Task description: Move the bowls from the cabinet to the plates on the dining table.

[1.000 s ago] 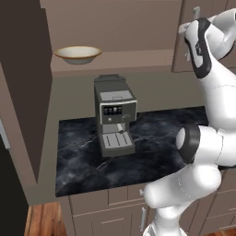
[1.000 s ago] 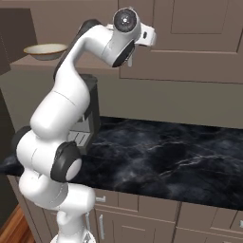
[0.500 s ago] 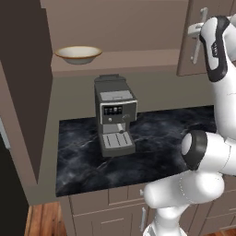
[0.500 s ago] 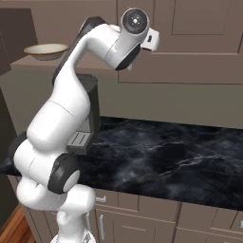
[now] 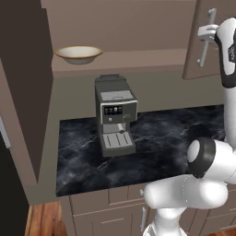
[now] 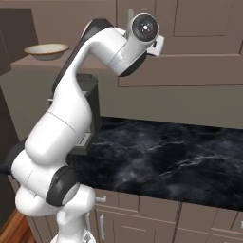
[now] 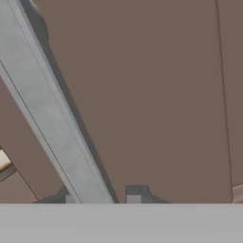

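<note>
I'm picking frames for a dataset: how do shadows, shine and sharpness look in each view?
Left base view: soft, even light, the cream bowl sharp on the shelf, the coffee machine casting only a faint shadow. Right base view: the black marble counter shows mild sheen, no glare. Hand view: the silver door handle looms close and soft-edged, its shaded side dark against the cabinet door.

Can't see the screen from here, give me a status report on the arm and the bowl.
Gripper astride the cabinet door's silver handle, jaws slightly apart. Cream bowl on the open shelf, untouched. Coffee machine on the counter below.
</note>
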### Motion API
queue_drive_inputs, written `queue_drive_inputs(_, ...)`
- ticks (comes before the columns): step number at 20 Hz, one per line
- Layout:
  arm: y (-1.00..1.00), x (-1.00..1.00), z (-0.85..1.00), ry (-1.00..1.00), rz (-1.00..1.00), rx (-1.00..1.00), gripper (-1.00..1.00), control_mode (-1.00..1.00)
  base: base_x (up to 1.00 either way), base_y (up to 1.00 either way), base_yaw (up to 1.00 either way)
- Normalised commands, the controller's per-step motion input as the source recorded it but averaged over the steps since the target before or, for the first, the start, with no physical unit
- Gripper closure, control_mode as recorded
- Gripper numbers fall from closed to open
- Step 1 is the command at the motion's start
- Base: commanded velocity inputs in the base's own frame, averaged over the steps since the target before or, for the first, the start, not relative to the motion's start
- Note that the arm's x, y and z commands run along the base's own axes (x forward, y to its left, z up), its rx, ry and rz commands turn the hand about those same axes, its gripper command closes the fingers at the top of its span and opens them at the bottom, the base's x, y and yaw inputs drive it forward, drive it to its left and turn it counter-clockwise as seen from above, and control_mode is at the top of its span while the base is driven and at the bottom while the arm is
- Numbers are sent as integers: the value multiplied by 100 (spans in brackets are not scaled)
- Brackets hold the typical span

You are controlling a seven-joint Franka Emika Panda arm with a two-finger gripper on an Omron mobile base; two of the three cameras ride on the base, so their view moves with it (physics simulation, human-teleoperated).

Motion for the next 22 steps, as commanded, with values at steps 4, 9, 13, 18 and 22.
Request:
queue_drive_inputs(4,-43,-46,-6,-3,4,4,100,-100,0,0,0)
queue_drive_inputs(9,-43,-47,-5,-3,4,4,100,-100,0,0,0)
queue_drive_inputs(13,-44,-46,-1,-3,4,3,100,-100,0,0,0)
queue_drive_inputs(18,-40,-57,-6,0,2,7,100,-100,0,0,0)
queue_drive_inputs(22,-35,-62,-9,0,0,8,100,-100,0,0,0)
